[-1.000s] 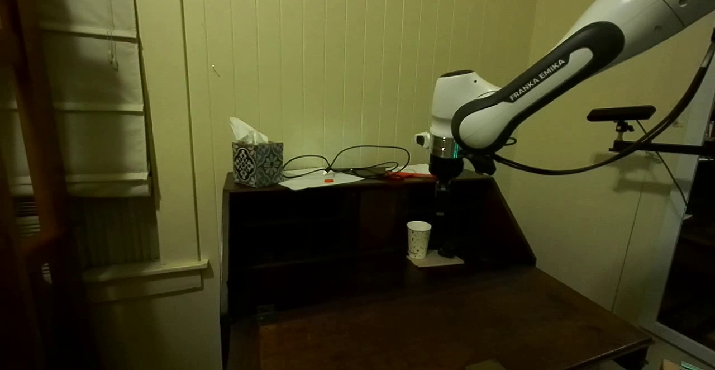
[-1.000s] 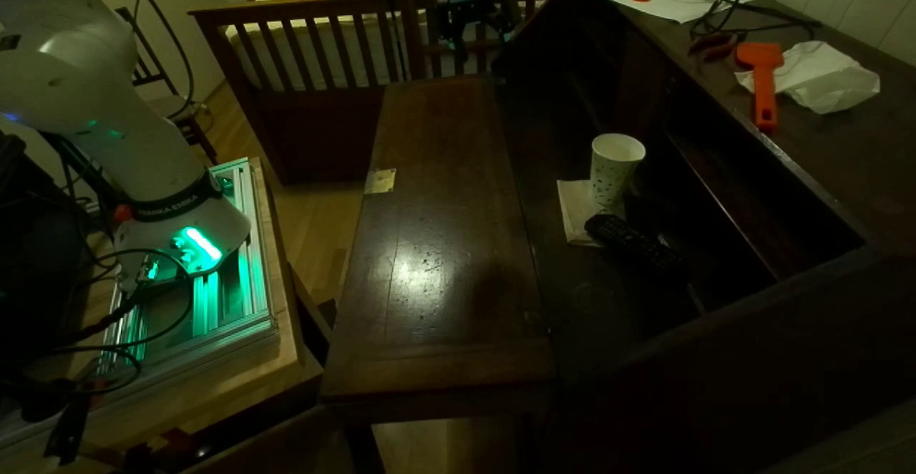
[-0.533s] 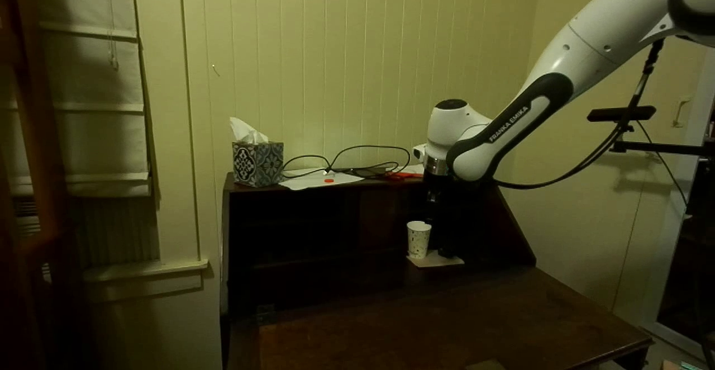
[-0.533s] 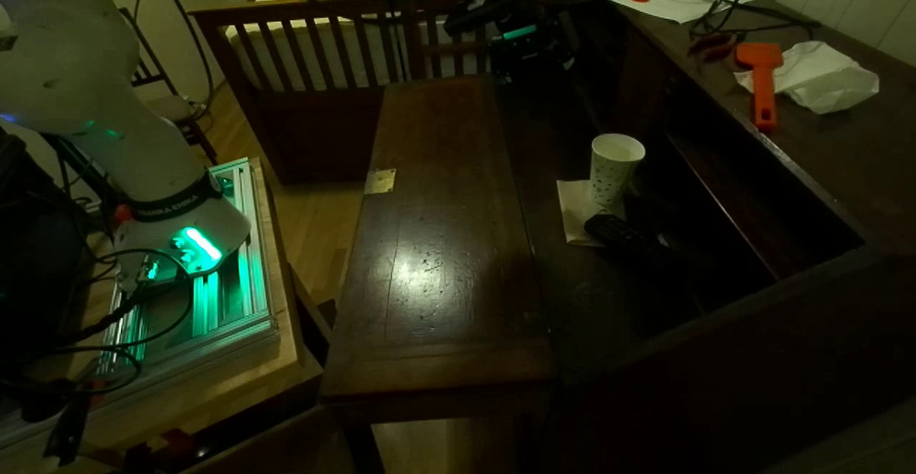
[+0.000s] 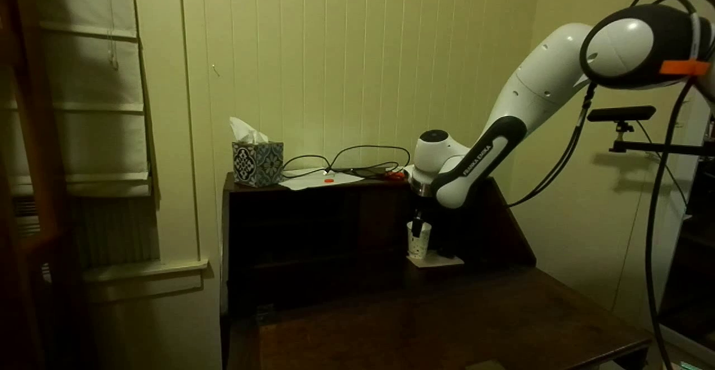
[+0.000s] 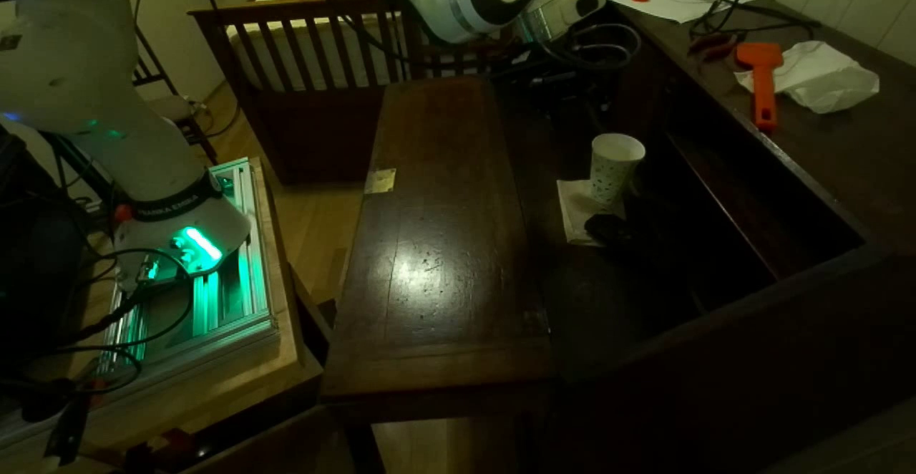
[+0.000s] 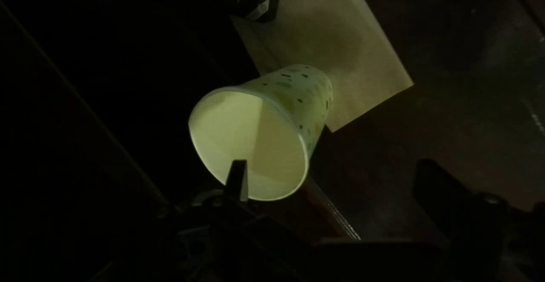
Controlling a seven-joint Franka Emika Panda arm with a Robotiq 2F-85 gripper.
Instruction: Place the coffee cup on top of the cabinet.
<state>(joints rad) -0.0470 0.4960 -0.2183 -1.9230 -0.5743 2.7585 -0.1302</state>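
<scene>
In an exterior view, a tissue box (image 5: 258, 164) holding white tissue (image 5: 246, 131) sits atop the cabinet (image 5: 377, 216). In an exterior view, the coffee cup (image 6: 612, 171) stands upright on paper (image 6: 575, 218) below that top. Wrist view: gripper (image 7: 332, 162) spread wide, one finger overlapping the cup's mouth.

Coffee cup (image 5: 419, 247) partly behind the hand (image 5: 417, 229) in an exterior view.
</scene>
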